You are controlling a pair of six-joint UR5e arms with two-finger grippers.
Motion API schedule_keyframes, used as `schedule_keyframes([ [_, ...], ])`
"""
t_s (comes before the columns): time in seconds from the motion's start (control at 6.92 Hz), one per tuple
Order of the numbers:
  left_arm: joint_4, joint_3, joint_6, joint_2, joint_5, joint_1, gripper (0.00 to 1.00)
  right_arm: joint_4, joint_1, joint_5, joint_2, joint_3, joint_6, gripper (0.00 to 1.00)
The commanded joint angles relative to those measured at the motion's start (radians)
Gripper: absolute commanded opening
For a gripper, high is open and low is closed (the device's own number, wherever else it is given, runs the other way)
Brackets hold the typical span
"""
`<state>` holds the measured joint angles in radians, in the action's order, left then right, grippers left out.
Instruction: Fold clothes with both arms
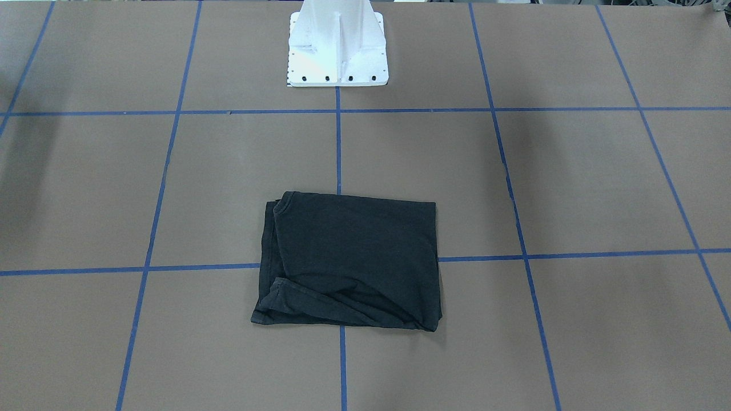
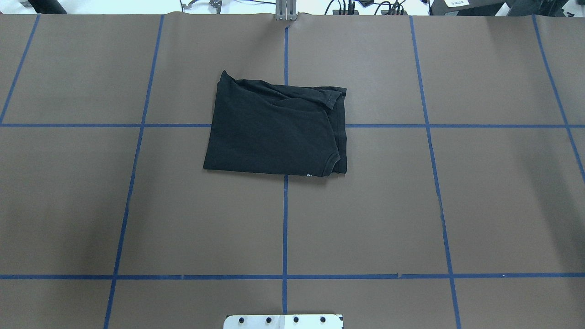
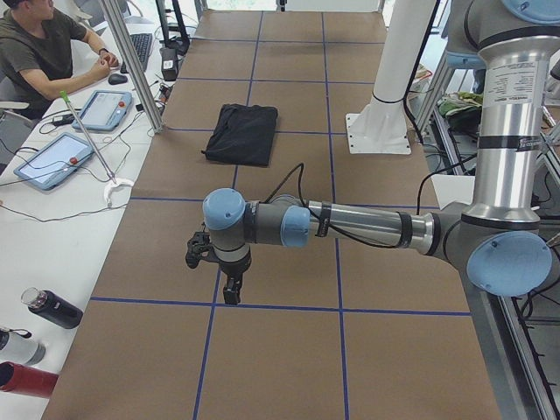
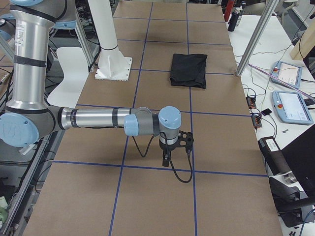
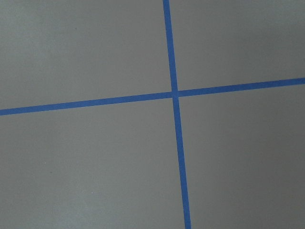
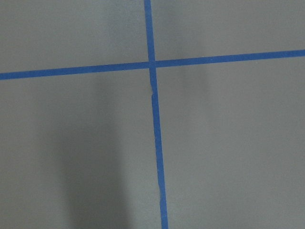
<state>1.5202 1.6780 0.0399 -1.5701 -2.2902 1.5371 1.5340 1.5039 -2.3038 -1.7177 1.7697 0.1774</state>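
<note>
the black cotton t-shirt lies folded into a rectangle mid-worktop, over a crossing of blue tape lines on the brown paper worktop. the left black two-finger gripper and the right gripper point down above the worktop, well apart from the shirt. i cannot tell how wide either stands.

A robotics lab: robot arms, tape-gridded table, teach pendants, seated operator.

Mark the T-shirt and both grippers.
black T-shirt (image 2: 274,132), overhead exterior view, middle of the top layer.
left gripper (image 3: 232,296), exterior left view, at its fingertips.
right gripper (image 4: 166,161), exterior right view, at its fingertips.
</note>
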Motion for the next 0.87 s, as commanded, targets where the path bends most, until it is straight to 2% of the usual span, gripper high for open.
schedule_keyframes([
  [0.0, 0.0, 0.0, 0.0, -0.002, 0.0, 0.0, 1.0, 0.0, -0.002, -0.009, 0.003, 0.001, -0.05, 1.0],
  [0.72, -0.002, -0.001, -0.002, -0.002, 0.0, 0.0, 1.0, 0.002, -0.004, -0.011, 0.003, -0.007, -0.041, 1.0],
])
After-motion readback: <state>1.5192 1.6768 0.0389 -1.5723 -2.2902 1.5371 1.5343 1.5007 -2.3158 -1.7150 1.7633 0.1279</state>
